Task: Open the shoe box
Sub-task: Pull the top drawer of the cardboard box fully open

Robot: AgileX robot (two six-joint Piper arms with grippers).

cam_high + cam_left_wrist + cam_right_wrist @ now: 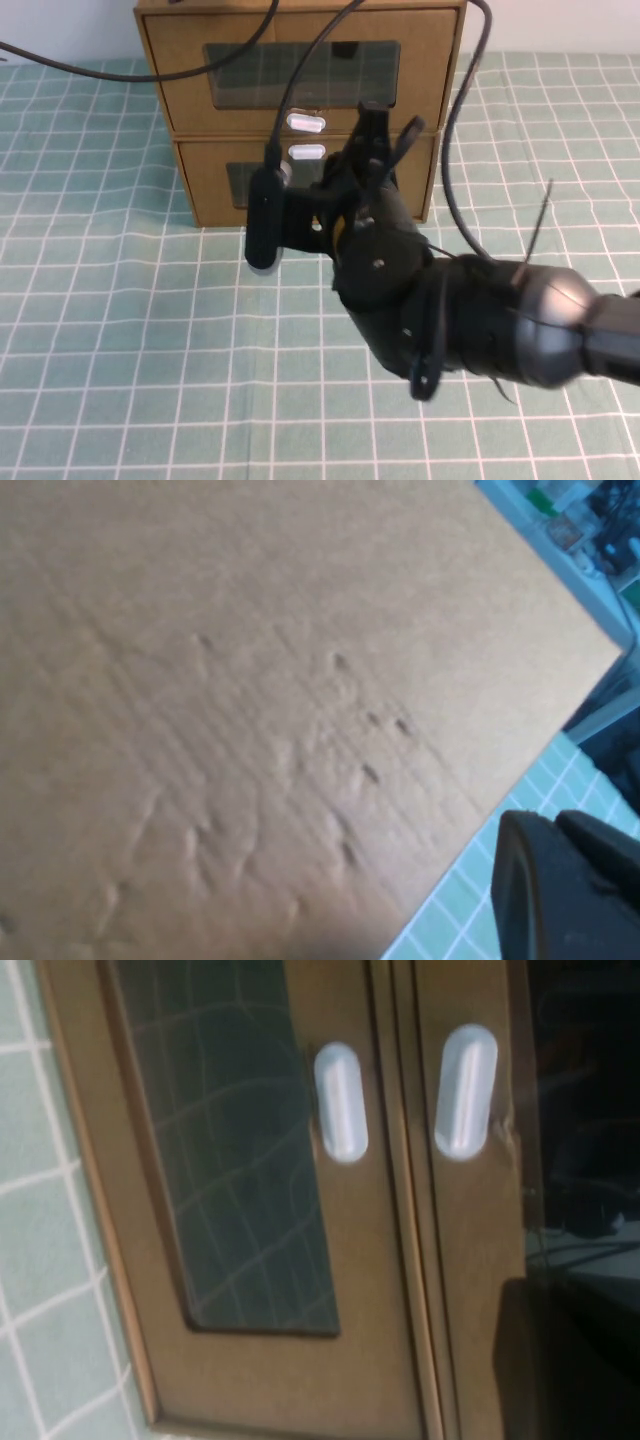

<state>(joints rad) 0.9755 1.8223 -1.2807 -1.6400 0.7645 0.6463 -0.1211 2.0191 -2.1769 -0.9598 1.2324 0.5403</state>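
my right gripper (385,125): fingers pressed together, poised before the white oval handle (306,153), likely to hook it | brown cardboard shoe box (205,200): shut, at the back of the green-checked worktop (100,330) | my left gripper (560,880): close beside the box's cardboard wall, probably bracing it

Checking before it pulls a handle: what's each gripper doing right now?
Left gripper: cannot be told; it is close beside the shoe box.
Right gripper: closed, holding nothing, near the white handles.
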